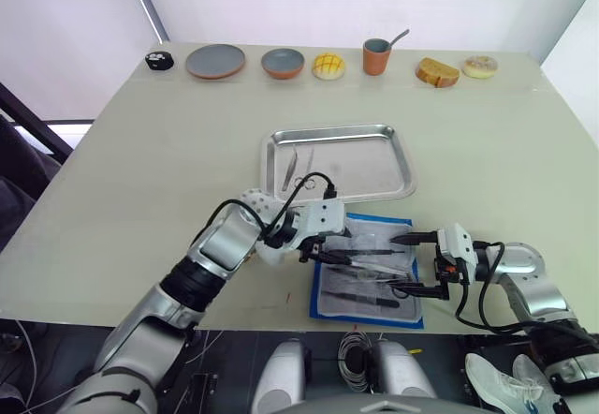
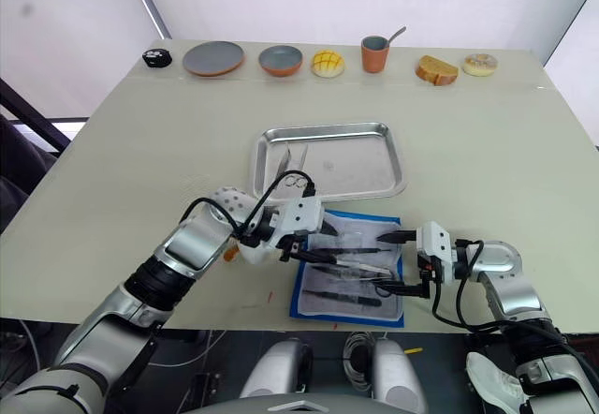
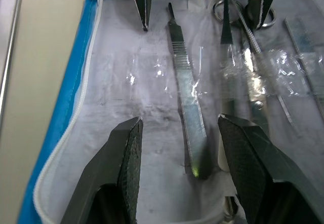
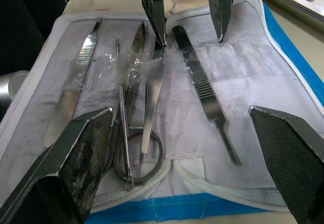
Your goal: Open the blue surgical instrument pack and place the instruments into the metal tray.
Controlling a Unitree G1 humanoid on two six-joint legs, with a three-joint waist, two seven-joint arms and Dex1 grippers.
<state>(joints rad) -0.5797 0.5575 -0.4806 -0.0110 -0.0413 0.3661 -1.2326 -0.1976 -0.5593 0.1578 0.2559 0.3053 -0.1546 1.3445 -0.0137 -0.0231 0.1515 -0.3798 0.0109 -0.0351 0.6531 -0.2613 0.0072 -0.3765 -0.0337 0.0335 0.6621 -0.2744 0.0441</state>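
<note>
The blue surgical instrument pack (image 1: pixel 367 275) lies unfolded near the table's front edge, white lining up. Several silver instruments rest on it under clear plastic: a flat ridged handle (image 3: pixel 188 117), tweezers (image 4: pixel 152 84) and ring-handled scissors (image 4: pixel 132 133). My left gripper (image 1: pixel 329 253) is open low over the pack's left side, its fingers (image 3: pixel 126 168) either side of the ridged handle without gripping it. My right gripper (image 1: pixel 398 264) is open at the pack's right side, facing the left one. The metal tray (image 1: pixel 398 156) sits just beyond the pack and holds tweezers (image 1: pixel 290 165) and scissors (image 1: pixel 304 183).
Along the far edge stand a small black object (image 1: pixel 160 60), a grey plate (image 1: pixel 215 61), a bowl (image 1: pixel 283 62), a yellow bun (image 1: pixel 328 66), an orange cup with a spoon (image 1: pixel 376 56), toast (image 1: pixel 437 72) and a doughnut (image 1: pixel 480 66). The pack lies close to the table's front edge.
</note>
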